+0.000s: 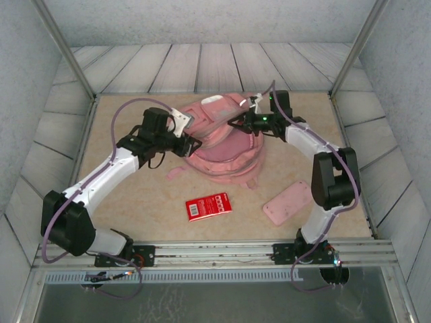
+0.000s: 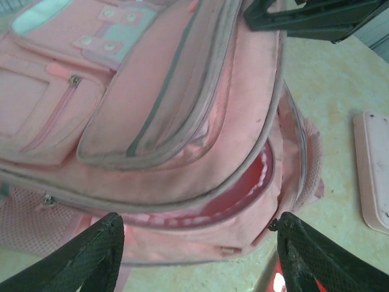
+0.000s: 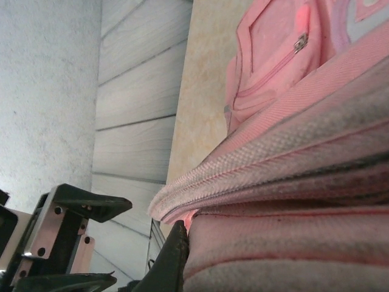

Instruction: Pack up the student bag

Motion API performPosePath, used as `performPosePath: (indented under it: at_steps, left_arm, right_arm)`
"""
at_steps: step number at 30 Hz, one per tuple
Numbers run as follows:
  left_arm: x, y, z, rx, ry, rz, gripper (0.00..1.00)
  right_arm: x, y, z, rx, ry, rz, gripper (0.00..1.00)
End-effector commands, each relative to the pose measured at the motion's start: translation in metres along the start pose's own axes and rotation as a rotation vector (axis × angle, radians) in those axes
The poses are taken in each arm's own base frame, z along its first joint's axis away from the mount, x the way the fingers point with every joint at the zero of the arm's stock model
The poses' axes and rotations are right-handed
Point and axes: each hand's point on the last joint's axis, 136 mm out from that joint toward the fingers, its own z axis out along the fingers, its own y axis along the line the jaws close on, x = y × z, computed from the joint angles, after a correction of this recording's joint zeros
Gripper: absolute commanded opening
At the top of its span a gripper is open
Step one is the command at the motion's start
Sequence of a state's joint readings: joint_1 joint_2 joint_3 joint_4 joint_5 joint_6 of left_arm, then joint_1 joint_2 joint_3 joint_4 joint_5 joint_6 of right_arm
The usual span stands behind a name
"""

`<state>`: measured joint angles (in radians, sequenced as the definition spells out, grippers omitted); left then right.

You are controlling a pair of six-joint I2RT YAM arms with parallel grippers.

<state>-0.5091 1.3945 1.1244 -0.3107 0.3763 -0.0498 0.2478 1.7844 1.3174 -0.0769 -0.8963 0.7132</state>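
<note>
Student bag (image 1: 225, 145) is lying around the middle of the table (image 1: 135, 202), a bit toward the far side, with its main zip gaping. Left gripper (image 2: 197, 222) is spread wide right at the bag's left edge, gripping nothing. Right gripper (image 1: 244, 122) is pinched tight on the bag's rim on the far right side.
</note>
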Motion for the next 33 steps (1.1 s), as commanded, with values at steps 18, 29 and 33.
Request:
performPosePath:
  at_steps: [18, 29, 33]
  left_arm:
    - [0.016, 0.008, -0.016, -0.072, -0.016, -0.086, 0.71]
    - [0.031, 0.007, -0.007, -0.039, -0.033, -0.129, 0.77]
    - [0.031, 0.011, -0.001, -0.043, -0.043, -0.142, 0.81]
  right_arm:
    - [0.046, -0.052, 0.028, 0.271, 0.098, -0.053, 0.26]
    - [0.080, -0.091, -0.085, 0.778, -0.035, -0.053, 0.75]
    - [0.096, -0.098, -0.134, 0.971, -0.069, -0.037, 0.96]
